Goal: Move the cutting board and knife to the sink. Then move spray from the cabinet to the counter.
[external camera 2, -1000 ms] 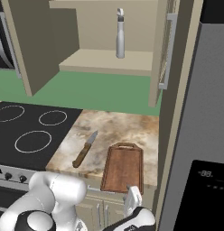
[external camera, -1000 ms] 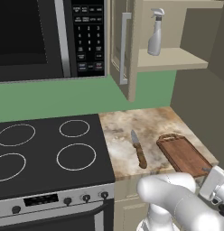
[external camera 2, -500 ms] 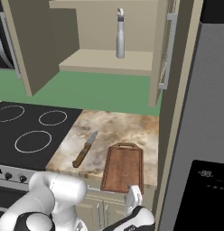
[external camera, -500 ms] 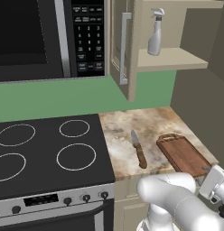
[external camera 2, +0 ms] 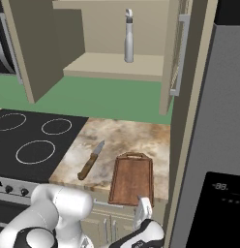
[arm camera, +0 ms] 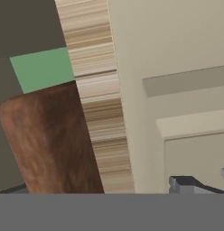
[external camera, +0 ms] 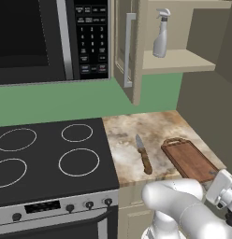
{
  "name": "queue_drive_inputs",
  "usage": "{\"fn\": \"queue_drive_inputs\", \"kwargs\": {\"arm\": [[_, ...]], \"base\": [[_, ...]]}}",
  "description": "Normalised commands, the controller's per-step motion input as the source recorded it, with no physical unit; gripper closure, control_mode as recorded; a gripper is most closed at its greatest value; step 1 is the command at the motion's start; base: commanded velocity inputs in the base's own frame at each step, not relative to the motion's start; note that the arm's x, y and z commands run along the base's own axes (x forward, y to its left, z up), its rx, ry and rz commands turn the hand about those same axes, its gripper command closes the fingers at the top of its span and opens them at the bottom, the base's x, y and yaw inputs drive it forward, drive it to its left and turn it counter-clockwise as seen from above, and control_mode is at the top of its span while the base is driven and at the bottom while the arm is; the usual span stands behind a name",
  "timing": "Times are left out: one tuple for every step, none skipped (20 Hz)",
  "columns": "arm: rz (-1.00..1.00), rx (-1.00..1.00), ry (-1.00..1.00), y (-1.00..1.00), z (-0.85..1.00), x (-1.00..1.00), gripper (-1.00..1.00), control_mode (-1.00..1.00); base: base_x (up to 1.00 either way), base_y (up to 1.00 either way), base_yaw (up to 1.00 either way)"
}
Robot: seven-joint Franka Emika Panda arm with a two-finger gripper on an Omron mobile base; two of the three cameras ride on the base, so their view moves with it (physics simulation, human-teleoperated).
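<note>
Nothing has moved: the claw stays wide apart near the cutting board, knife untouched.

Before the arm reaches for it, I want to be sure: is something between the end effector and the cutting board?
Nothing visible. The cutting board lies bare on the counter, the knife apart beside it; the end effector is just off the board's near end.

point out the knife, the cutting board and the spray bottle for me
knife (external camera: pixel 144 156): left base view, where blade meets wooden handle.
cutting board (external camera 2: pixel 132 178): right base view, middle of the board's flat face.
spray bottle (external camera: pixel 160 43): left base view, the bottle's body, on the cabinet shelf.
</note>
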Motion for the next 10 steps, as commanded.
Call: {"fn": "queue_drive_inputs", "kwargs": {"arm": [[-0.04,0.00,0.00,0.00,0.04,0.04,-1.00,-1.00],[-0.04,0.00,-0.01,0.00,0.06,0.00,-1.00,-1.00],[-0.04,0.00,-0.02,0.00,0.07,0.00,-1.00,-1.00],[-0.04,0.00,-0.04,0.00,0.09,0.00,-1.00,-1.00],[-0.04,0.00,-0.05,0.00,0.10,0.00,-1.00,-1.00],[-0.04,0.00,-0.05,0.00,0.10,0.00,-1.00,-1.00],[-0.04,0.00,-0.05,0.00,0.12,0.00,-1.00,-1.00],[-0.04,0.00,-0.04,0.00,0.10,0.00,-1.00,-1.00],[-0.04,0.00,-0.04,0.00,0.10,0.01,-1.00,-1.00],[-0.05,-0.01,-0.05,0.00,0.11,0.01,-1.00,-1.00]], "base": [[0.00,0.00,0.00],[0.00,0.00,0.00],[0.00,0.00,0.00],[0.00,0.00,0.00],[0.00,0.00,0.00],[0.00,0.00,0.00],[0.00,0.00,0.00],[0.00,0.00,0.00],[0.00,0.00,0.00],[0.00,0.00,0.00]]}}
